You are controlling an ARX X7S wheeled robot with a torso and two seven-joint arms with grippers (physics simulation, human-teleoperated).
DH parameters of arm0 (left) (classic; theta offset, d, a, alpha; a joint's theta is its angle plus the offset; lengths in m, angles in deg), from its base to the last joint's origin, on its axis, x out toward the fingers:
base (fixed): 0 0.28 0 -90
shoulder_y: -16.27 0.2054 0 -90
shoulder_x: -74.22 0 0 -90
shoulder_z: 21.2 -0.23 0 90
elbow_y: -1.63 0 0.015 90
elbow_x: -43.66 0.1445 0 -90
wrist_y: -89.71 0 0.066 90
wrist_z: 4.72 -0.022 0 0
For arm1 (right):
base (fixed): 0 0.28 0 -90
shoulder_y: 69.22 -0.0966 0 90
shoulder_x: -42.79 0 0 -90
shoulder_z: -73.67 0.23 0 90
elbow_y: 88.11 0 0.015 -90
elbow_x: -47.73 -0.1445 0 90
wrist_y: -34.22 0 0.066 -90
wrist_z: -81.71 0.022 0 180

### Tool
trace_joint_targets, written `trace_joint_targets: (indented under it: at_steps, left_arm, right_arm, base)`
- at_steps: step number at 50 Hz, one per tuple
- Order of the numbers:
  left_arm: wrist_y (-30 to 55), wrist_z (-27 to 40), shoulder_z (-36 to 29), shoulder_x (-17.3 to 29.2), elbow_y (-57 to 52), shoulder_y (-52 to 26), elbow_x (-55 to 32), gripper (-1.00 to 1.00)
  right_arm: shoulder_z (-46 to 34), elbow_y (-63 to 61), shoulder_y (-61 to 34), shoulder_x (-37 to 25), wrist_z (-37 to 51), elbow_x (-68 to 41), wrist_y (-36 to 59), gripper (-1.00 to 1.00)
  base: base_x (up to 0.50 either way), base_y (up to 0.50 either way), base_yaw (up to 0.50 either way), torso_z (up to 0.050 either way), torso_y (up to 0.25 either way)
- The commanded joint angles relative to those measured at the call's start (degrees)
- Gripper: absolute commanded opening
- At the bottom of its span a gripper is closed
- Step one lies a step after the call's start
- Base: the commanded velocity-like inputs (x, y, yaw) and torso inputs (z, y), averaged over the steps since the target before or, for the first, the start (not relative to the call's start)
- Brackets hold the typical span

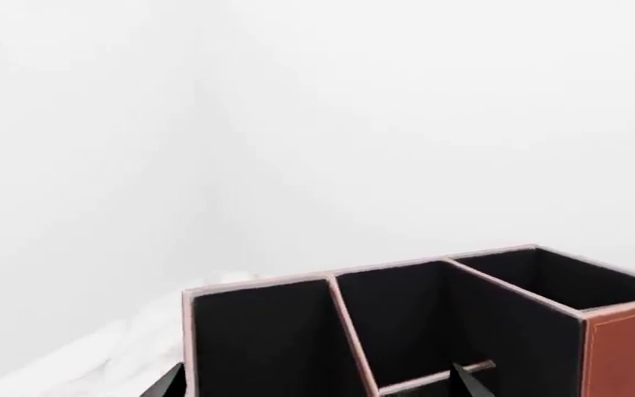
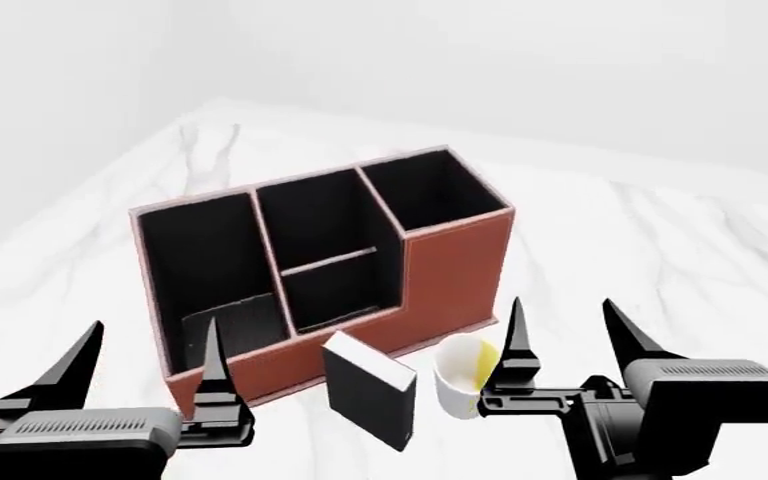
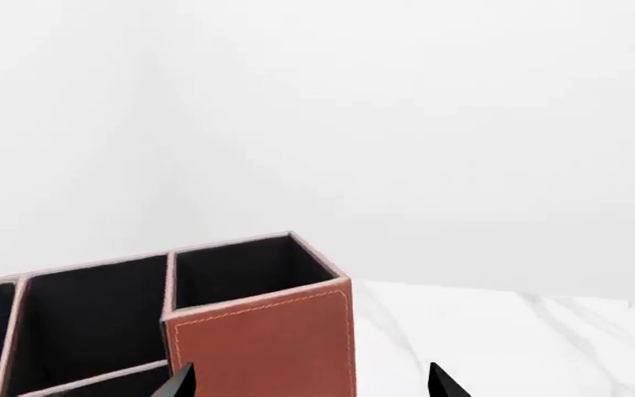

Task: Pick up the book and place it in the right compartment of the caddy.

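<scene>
book (image 2: 368, 392) upright on table, between caddy (image 2: 454, 268) front and mug (image 2: 462, 374) | your left gripper (image 2: 144, 370) jaws spread, empty | right gripper (image 2: 568, 335) spread, empty

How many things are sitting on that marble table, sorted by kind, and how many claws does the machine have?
Desk caddy: 1
Book: 1
Mug: 1
Things on the table: 3
Claws, left claw and right claw, both open and empty: 2
Total with claws: 5
</scene>
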Motion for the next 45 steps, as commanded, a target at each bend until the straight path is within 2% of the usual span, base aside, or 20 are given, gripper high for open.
trace_joint_targets:
  at_steps: [1, 38, 45]
  left_arm:
    - [-0.11, 0.45, -0.16, 0.31, 0.13, -0.1, -0.23, 1.0]
    - [-0.56, 1.53, -0.89, 1.36, -0.04, 0.1, -0.75, 1.0]
    - [-0.62, 1.71, -0.97, 1.53, 0.01, 0.09, -0.86, 1.0]
  right_arm:
    - [-0.3, 0.31, -0.09, -0.28, 0.37, -0.02, -0.22, 1.0]
    - [-1.51, 0.41, -0.15, -1.48, 2.1, -0.09, -0.8, 1.0]
    - [-1.41, 0.2, 0.28, -1.54, 1.65, -1.45, -1.49, 1.0]
  base:
    - [0.0, 0.0, 0.5, 0.0, 0.0]
    - [0.0, 0.0, 0.5, 0.0, 0.0]
    - [-0.07, 0.12, 0.0, 0.0, 0.0]
